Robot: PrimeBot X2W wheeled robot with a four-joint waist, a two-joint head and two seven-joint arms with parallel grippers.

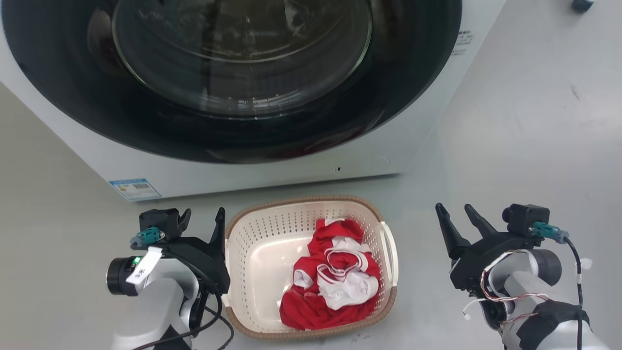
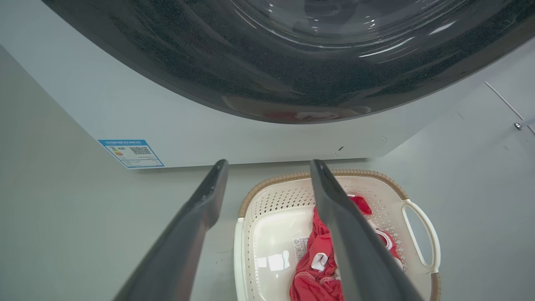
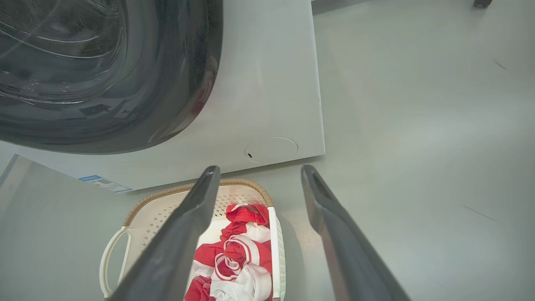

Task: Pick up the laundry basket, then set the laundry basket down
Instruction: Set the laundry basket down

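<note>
On the pale grey floor point(image 1: 525, 146), just in front of the washing machine point(image 1: 272, 167), the laundry basket point(image 1: 272, 227) stands upright with its brown woven-look rim level. A crumpled red-and-white garment point(image 1: 330, 277) lies inside, heaped toward the basket's right half, and the left part of the cream bottom is bare. One white loop handle point(image 1: 390, 245) shows on the basket's right side.

The left end effector point(image 1: 204, 212) sits at the basket's left edge with its two dark fingers spread. The inner finger is just beside the rim, though whether it touches cannot be told. In the left wrist view that finger crosses in front of the basket's interior, while the other lies over the floor. The right end effector point(image 1: 453, 208) is also spread, gripping nothing, well apart from the basket's right handle and over bare floor.

Behind the basket, the machine's dark round door point(image 1: 243, 63) faces the camera, and a small blue label point(image 1: 134, 188) is stuck on the lower left of its white front.
</note>
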